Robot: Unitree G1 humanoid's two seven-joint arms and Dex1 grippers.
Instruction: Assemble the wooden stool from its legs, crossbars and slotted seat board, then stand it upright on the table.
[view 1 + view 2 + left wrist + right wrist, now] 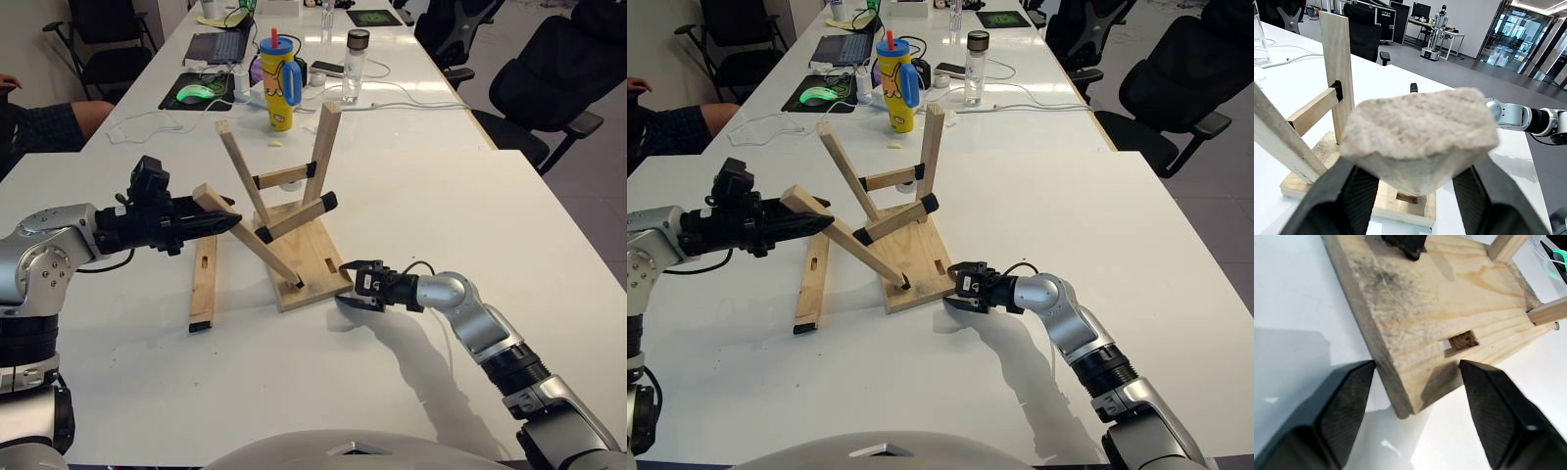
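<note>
The slotted seat board (pixel 312 257) lies flat on the white table. Two legs (pixel 325 147) stand up out of it, tilted, joined by a crossbar (pixel 284 178). A third leg (pixel 257 243) leans from the board's near edge up to the left, with a second crossbar (pixel 294 217) sticking out from it, its far end free. My left gripper (pixel 214 217) is shut on this leg's upper end (pixel 1415 142). My right gripper (pixel 353 287) stands open at the board's near right corner (pixel 1400 396), one finger on each side of it, beside an unfilled slot (pixel 1462 340). A loose leg (pixel 204 284) lies flat to the left of the board.
Behind the stool stand a yellow cup (pixel 278 83) and a clear bottle (pixel 354 64), with a laptop (pixel 220 44), a green mouse (pixel 199 93) and cables farther back. Office chairs (pixel 549 88) stand off the table's right edge. Bare tabletop lies in front and to the right.
</note>
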